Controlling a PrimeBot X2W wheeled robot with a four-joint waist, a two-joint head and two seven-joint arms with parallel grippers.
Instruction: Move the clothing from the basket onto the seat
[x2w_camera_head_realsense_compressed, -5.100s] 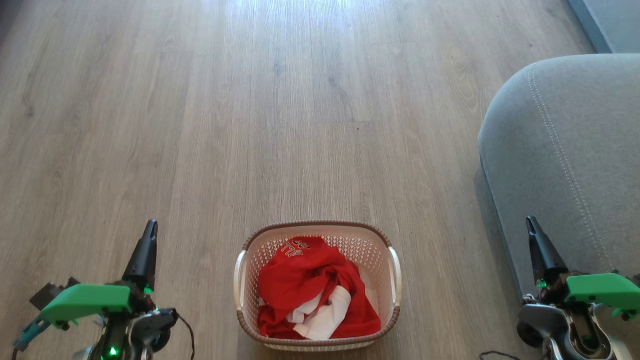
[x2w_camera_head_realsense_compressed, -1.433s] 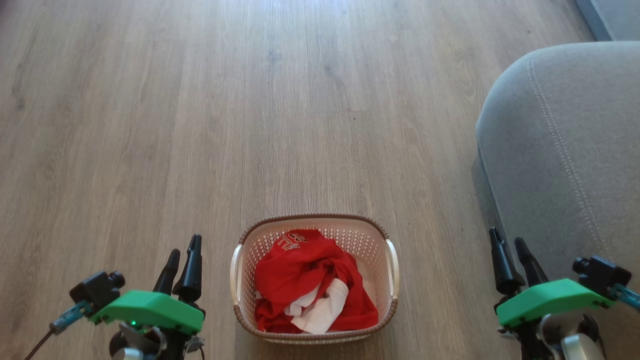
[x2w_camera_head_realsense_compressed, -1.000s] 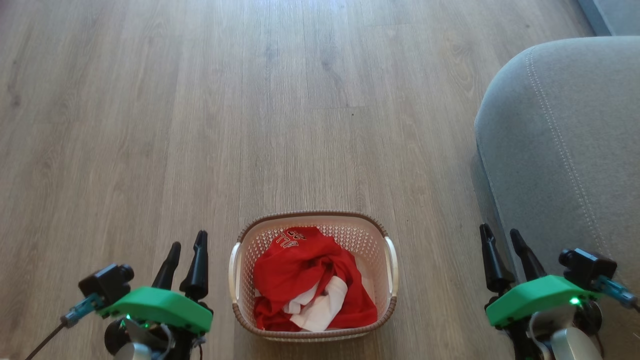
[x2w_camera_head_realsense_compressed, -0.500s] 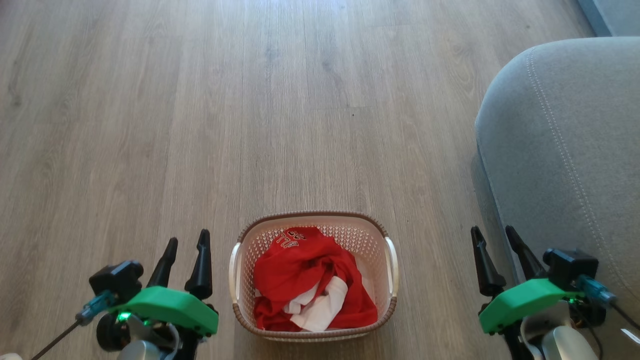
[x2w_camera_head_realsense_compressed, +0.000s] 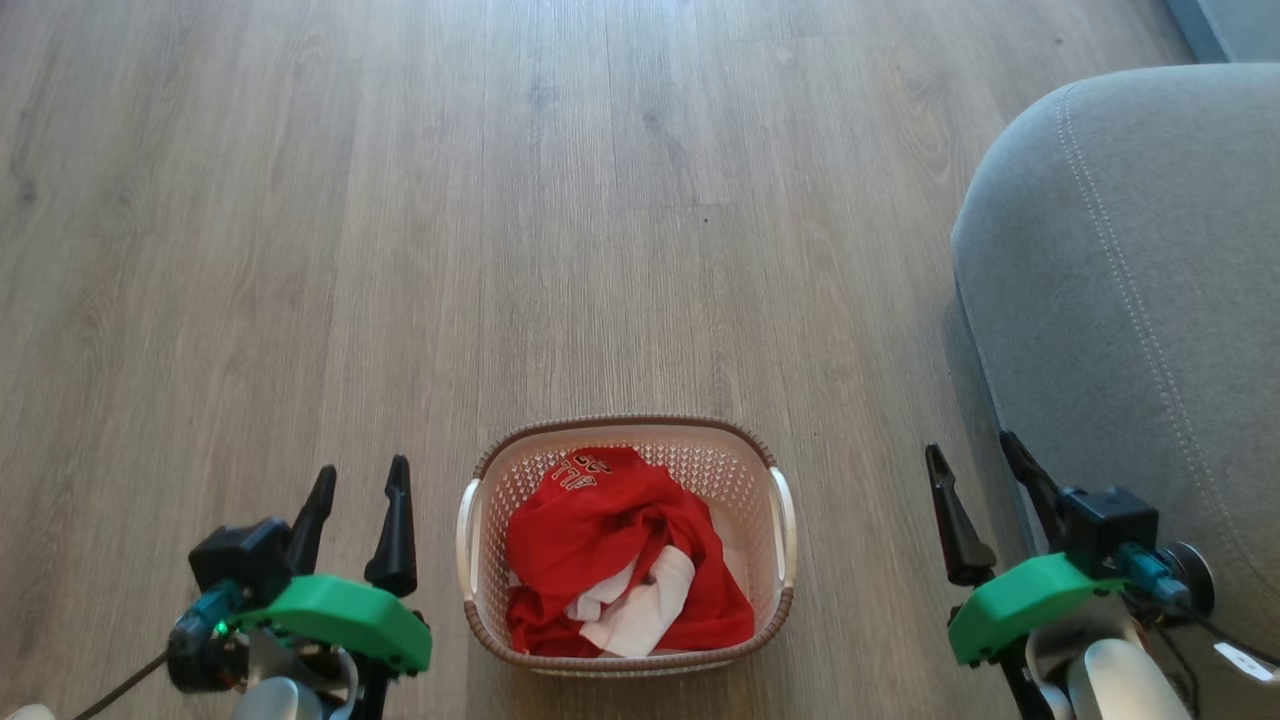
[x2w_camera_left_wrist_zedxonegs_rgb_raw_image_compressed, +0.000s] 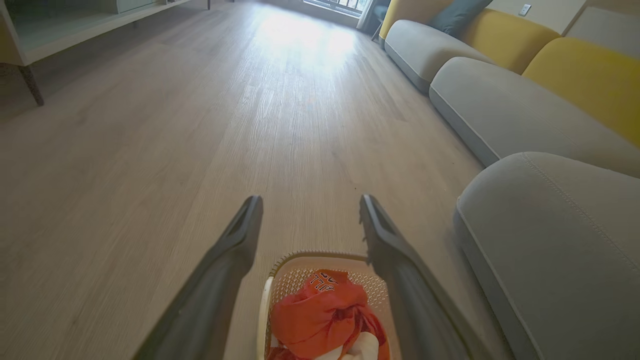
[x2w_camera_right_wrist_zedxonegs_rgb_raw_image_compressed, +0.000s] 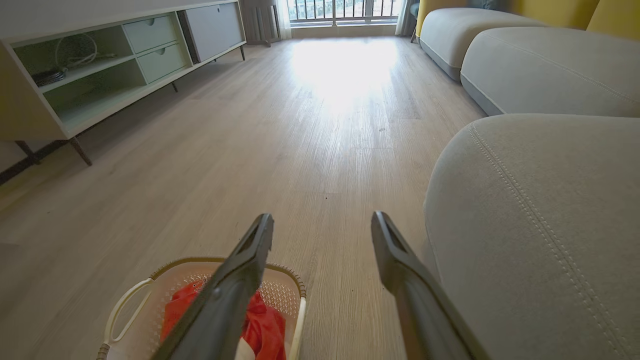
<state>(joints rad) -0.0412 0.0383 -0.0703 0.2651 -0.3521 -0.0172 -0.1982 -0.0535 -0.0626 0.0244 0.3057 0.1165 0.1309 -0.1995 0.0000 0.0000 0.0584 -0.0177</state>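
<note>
Red clothing (x2w_camera_head_realsense_compressed: 610, 540) with white parts and white lettering lies bunched in the cream basket (x2w_camera_head_realsense_compressed: 625, 432), which stands on the wood floor at bottom centre. The clothing (x2w_camera_left_wrist_zedxonegs_rgb_raw_image_compressed: 320, 312) and basket (x2w_camera_left_wrist_zedxonegs_rgb_raw_image_compressed: 280, 267) also appear low in the left wrist view, and the clothing (x2w_camera_right_wrist_zedxonegs_rgb_raw_image_compressed: 262, 325) and basket (x2w_camera_right_wrist_zedxonegs_rgb_raw_image_compressed: 130, 300) in the right wrist view. The grey seat (x2w_camera_head_realsense_compressed: 1130, 290) fills the right side. My left gripper (x2w_camera_head_realsense_compressed: 360, 478) hangs open left of the basket. My right gripper (x2w_camera_head_realsense_compressed: 972, 450) hangs open between basket and seat. Neither holds anything.
Wood floor (x2w_camera_head_realsense_compressed: 400, 200) stretches ahead and to the left. The wrist views show more grey and yellow sofa sections (x2w_camera_left_wrist_zedxonegs_rgb_raw_image_compressed: 505, 95) along the right and a low pale cabinet on thin legs (x2w_camera_right_wrist_zedxonegs_rgb_raw_image_compressed: 90, 75) along the left wall.
Both arms have turned, so each gripper now shows its two spread fingers. The camera has shifted slightly; basket and clothing lie as before.
</note>
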